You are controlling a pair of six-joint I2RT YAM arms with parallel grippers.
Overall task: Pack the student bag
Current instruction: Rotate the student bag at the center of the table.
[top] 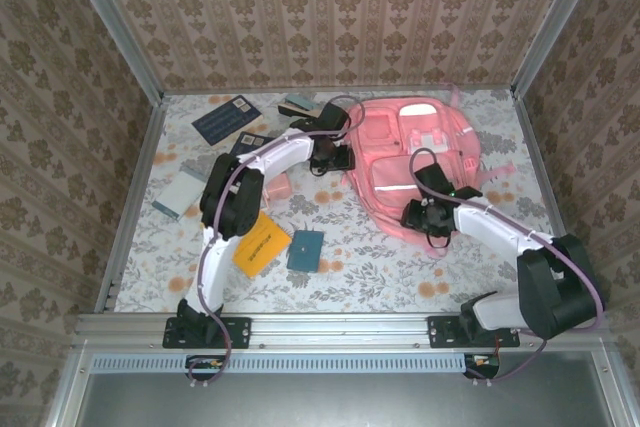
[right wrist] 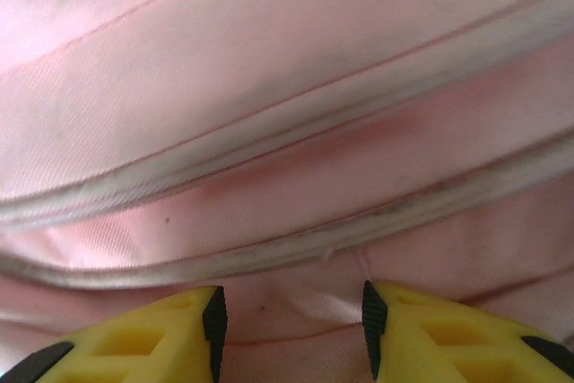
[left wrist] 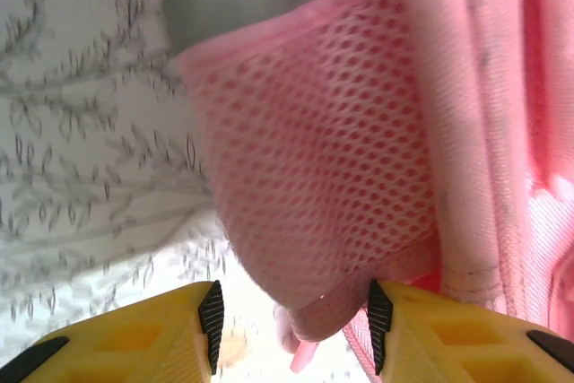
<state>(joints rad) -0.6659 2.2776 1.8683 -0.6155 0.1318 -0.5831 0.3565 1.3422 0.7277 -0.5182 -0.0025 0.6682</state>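
Note:
The student bag (top: 400, 152), a large pink backpack with a white patch, lies flat at the right middle of the table. My left gripper (top: 338, 152) is at the bag's left side. Seen from the left wrist, that gripper (left wrist: 294, 334) is open, with the bag's pink mesh side pocket (left wrist: 314, 177) bulging between the yellow fingers (left wrist: 161, 334). My right gripper (top: 425, 215) rests on the bag's near edge. It is open in the right wrist view (right wrist: 291, 325), pressed close to pink fabric crossed by pale zip seams (right wrist: 269, 168).
Left of the bag lie a dark blue book (top: 226, 119), a small pink box (top: 275, 185), a grey-blue pad (top: 180, 194), an orange booklet (top: 259, 243) and a teal notebook (top: 305, 249). Patterned walls enclose the floral table (top: 380, 267).

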